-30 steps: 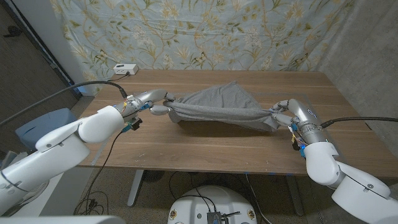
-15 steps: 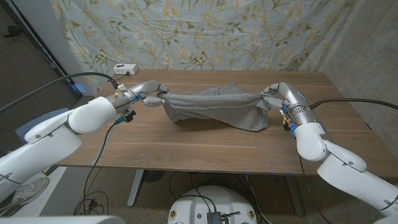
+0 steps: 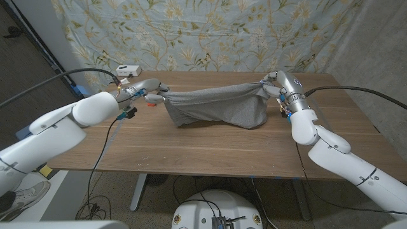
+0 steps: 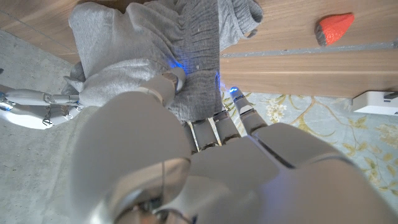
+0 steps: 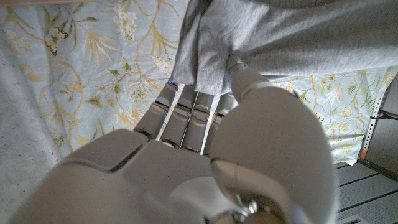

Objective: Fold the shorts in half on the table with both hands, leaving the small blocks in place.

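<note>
My left robot hand (image 3: 154,93) is clamped on one end of the grey shorts (image 3: 213,106), a small red block (image 4: 333,28) just beside it, shorts stretched above the table (image 3: 191,149), right robot hand (image 3: 272,86) gripping the other end.

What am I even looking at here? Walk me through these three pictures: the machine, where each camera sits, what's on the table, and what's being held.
This is a robot with two white arms, each ending in a many-fingered hand, working at a wooden table. The wide picture comes from a camera on its head, looking down at the table. The other two come from cameras on each wrist, looking along the palm side of that hand, so they appear turned. The left hand and the right hand each grip one end of the grey shorts, stretched between them with the middle hanging down to the table. A small red block lies on the table near the left hand, and a white box sits at the far edge.
</note>
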Available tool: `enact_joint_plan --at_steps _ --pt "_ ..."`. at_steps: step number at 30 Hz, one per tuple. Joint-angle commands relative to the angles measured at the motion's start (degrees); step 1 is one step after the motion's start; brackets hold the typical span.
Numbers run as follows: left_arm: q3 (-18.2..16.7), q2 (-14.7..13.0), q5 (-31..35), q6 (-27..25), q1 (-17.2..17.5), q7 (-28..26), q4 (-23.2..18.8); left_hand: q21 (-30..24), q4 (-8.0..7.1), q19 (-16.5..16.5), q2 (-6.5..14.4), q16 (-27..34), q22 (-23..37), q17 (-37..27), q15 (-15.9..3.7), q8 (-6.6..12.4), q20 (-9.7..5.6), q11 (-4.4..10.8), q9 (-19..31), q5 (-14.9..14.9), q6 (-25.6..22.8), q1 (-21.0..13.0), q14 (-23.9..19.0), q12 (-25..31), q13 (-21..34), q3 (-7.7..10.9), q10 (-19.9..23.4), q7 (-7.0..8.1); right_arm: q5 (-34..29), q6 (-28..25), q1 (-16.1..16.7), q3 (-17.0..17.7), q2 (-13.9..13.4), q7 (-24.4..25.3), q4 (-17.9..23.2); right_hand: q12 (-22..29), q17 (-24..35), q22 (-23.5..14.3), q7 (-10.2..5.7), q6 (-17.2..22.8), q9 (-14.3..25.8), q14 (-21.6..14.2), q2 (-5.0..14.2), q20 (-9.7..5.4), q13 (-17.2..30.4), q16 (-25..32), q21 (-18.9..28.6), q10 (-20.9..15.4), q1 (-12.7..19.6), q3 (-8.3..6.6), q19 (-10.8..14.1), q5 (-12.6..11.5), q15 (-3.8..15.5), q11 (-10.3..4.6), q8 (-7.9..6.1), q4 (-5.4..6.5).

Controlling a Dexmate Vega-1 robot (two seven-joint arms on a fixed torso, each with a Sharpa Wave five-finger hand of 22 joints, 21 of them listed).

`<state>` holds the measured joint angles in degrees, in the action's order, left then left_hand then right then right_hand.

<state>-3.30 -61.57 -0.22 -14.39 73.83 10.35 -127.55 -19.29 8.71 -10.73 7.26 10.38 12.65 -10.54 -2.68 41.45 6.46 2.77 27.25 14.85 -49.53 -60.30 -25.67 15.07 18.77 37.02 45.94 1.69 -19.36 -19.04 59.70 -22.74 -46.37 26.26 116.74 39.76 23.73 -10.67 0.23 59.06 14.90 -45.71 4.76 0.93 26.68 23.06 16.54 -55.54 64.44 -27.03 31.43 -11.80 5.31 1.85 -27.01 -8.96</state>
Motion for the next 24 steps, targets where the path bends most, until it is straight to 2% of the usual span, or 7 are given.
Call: enact_joint_plan --at_steps 1,3,10,15,24 --pt "8.46 -3.65 -3.4 -4.94 -10.24 -0.73 3.43 -0.38 -0.09 0.06 -0.08 0.33 0.27 -0.22 -2.06 0.07 -0.23 -0.14 0.28 0.4 -8.65 0.63 0.31 -0.15 0.13 0.76 -0.21 -9.29 -3.86 4.25 -11.37 -5.7 3.98 -1.67 -10.46 0.18 0.34 -0.19 -0.12 -0.1 -0.1 0.5 0.12 -0.24 -0.1 -0.33 0.06 0.25 -0.73 -0.47 0.66 0.25 5.86 0.12 -0.25 -0.05" --pt "10.23 -3.5 -3.21 -5.76 -12.48 -1.57 4.11 -0.41 -0.07 0.07 -0.06 0.34 0.27 -0.22 -2.05 0.09 -0.22 -0.13 0.37 0.43 -8.45 0.73 0.34 -0.16 0.14 0.91 -0.16 -9.35 -4.1 5.16 -13.48 -6.68 5.07 -1.62 -12.89 0.17 0.42 -0.19 -0.13 -0.19 -0.15 0.5 0.11 -0.3 -0.17 -0.37 0.08 0.24 -0.76 -0.51 0.74 0.31 5.94 0.18 -0.22 -0.07" --pt "15.3 -4.03 -1.39 -9.57 -17.63 -4.15 4.61 -0.69 -0.02 -0.3 -0.03 0.43 0.3 -0.21 -2.22 0.21 -0.45 -0.19 0.55 0.54 -8.11 1.1 0.26 -0.3 0.17 1.45 -0.29 -9.31 -4.46 6.8 -17.43 -8.51 6.96 -1.23 -17.5 0.27 0.73 -0.21 -0.17 -0.33 -0.24 0.51 0.16 -0.41 -0.14 -0.49 0.1 0.3 -0.88 -0.67 0.83 0.5 6.01 0.05 -0.24 -0.07" --pt "19.87 -2.92 -0.28 -11.83 -22.46 -4.27 6.3 -0.8 0.02 -0.39 -0.05 0.45 0.31 -0.21 -2.22 0.27 -0.48 -0.09 0.49 0.6 -8.12 1.32 0.27 -0.35 0.19 1.73 -0.3 -9.23 -5.22 8.23 -21.35 -10.82 8.6 -1.84 -22.11 0.26 1.07 -0.23 -0.34 -0.47 -0.25 0.61 0.19 -0.45 -0.17 -0.52 0.13 0.51 -0.87 -0.73 0.94 0.69 6.04 -0.08 -0.29 -0.15" --pt "25.96 -1.44 1.91 -15.24 -27.99 -3.96 8.24 -1.06 0.0 -0.43 -0.1 0.54 0.36 -0.21 -2.12 -0.42 -0.34 0.09 -0.51 0.79 -7.31 2.09 0.09 -0.6 0.26 2.49 -0.65 -8.81 -6.19 9.85 -26.87 -14.33 11.72 -1.67 -30.16 -0.3 2.2 -0.3 -0.99 -1.06 -0.56 0.48 0.29 -0.65 -1.07 -0.09 0.19 1.0 -0.93 -0.45 1.11 1.11 5.99 -0.83 -0.09 -0.14"
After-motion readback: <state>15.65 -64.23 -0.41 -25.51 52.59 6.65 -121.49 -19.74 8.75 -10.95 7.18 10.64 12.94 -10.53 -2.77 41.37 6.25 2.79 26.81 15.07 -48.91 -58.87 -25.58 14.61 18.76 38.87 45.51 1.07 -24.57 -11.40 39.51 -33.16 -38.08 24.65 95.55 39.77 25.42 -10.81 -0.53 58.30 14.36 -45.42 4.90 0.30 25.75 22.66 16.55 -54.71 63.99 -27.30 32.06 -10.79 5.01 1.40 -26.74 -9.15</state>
